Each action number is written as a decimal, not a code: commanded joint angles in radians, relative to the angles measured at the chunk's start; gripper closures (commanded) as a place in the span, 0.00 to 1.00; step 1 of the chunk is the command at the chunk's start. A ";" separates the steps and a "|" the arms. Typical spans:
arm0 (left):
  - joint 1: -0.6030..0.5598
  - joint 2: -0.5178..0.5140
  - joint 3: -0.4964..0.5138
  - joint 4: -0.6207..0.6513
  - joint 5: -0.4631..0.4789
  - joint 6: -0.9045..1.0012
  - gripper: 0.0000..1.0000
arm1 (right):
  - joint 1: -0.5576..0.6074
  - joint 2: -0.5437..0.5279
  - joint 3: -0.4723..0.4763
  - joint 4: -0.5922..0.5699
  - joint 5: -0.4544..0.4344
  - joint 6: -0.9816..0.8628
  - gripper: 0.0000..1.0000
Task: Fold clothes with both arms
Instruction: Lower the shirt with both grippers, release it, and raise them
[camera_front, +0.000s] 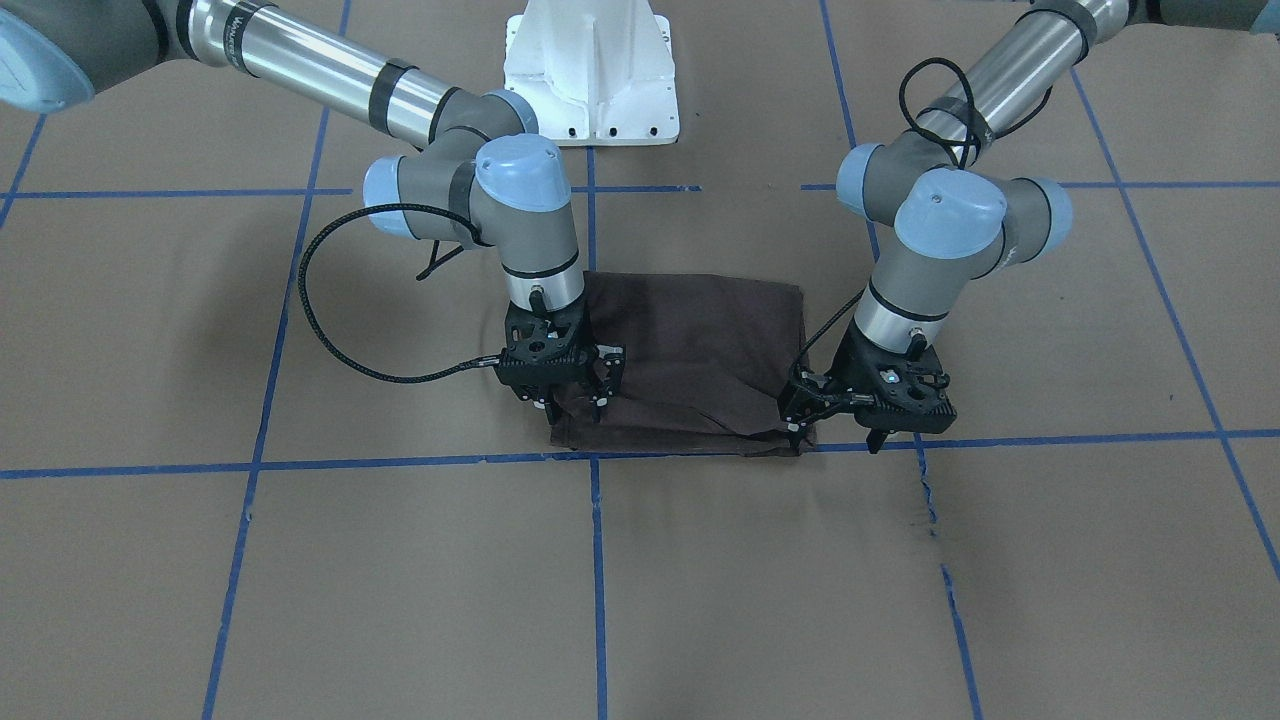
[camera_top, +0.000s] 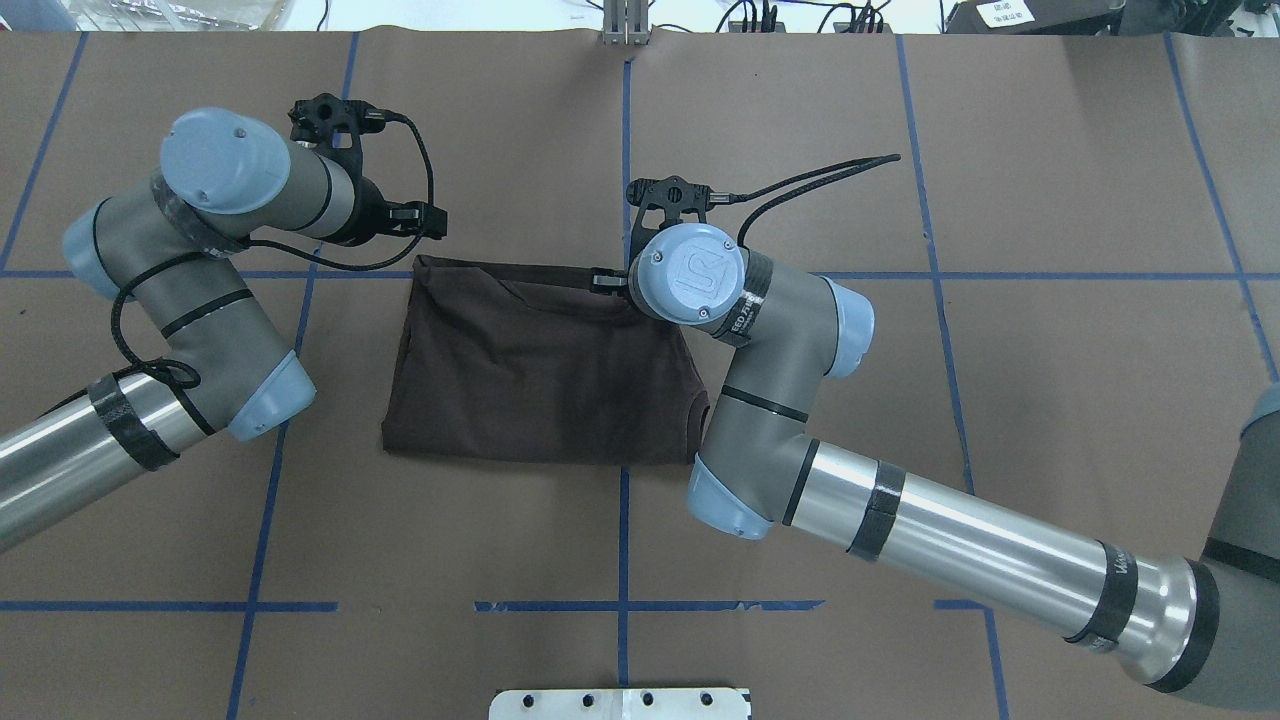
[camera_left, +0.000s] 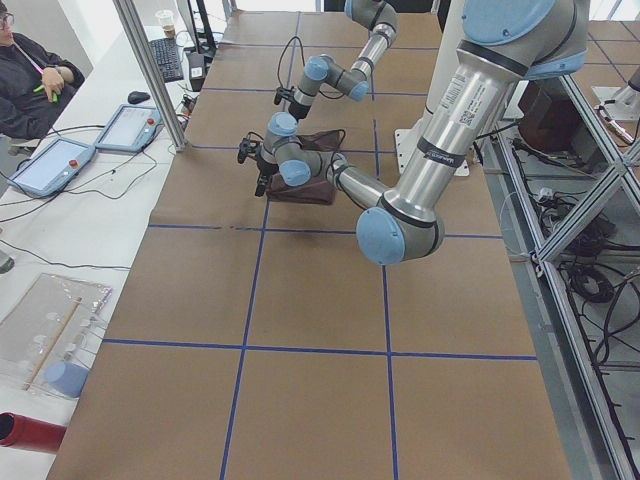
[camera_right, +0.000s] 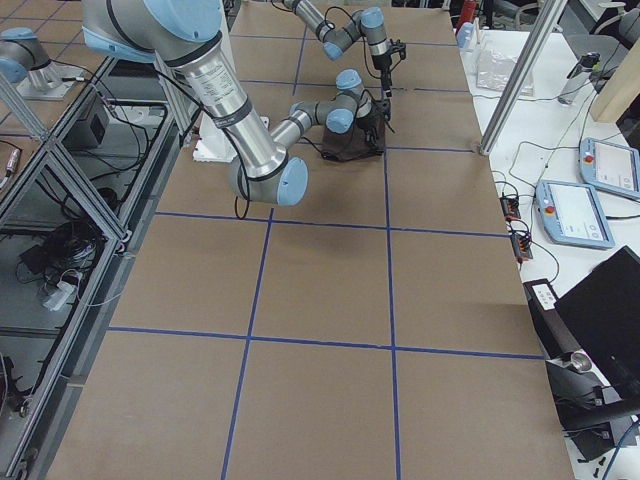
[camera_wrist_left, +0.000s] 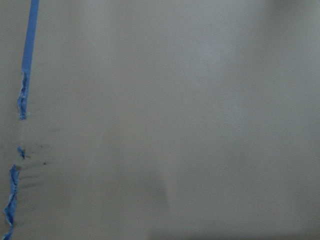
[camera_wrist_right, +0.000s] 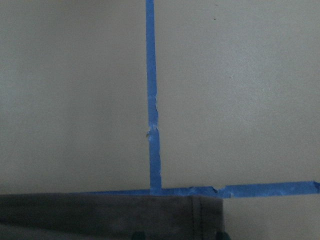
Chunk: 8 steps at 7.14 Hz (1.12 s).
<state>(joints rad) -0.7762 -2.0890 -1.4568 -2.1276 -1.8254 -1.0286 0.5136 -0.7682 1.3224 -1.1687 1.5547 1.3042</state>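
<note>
As right end effector (camera_front: 576, 402) overhangs T-shirt (camera_front: 700, 350) | wrist view crops jaws

Shirt (camera_front: 700, 340): matt dark brown cloth. Table (camera_front: 300, 600): matt brown paper, blue tape (camera_front: 598, 560). Right arm (camera_front: 300, 65), left arm (camera_front: 1010, 90): shiny metal tubes, smooth plastic caps.

Brown table (camera_front: 150, 320), blue tape grid (camera_front: 598, 560), white pedestal (camera_front: 590, 80), seated operator (camera_left: 30, 85)

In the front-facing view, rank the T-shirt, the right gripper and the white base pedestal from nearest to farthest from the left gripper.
1. T-shirt, its corner beside the left gripper.
2. right gripper, at the shirt's opposite end.
3. white base pedestal, at the view's top.
</note>
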 joint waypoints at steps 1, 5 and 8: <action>0.000 0.001 0.000 -0.002 0.000 -0.004 0.00 | -0.001 -0.002 0.000 0.012 -0.002 0.027 1.00; 0.000 0.001 -0.008 0.000 0.000 -0.007 0.00 | 0.025 -0.019 -0.005 0.011 -0.027 0.004 1.00; 0.002 0.001 -0.008 -0.002 0.000 -0.007 0.00 | 0.084 -0.019 -0.049 0.011 -0.022 -0.066 1.00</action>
<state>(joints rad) -0.7760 -2.0878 -1.4649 -2.1290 -1.8254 -1.0354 0.5730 -0.7870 1.2941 -1.1581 1.5301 1.2707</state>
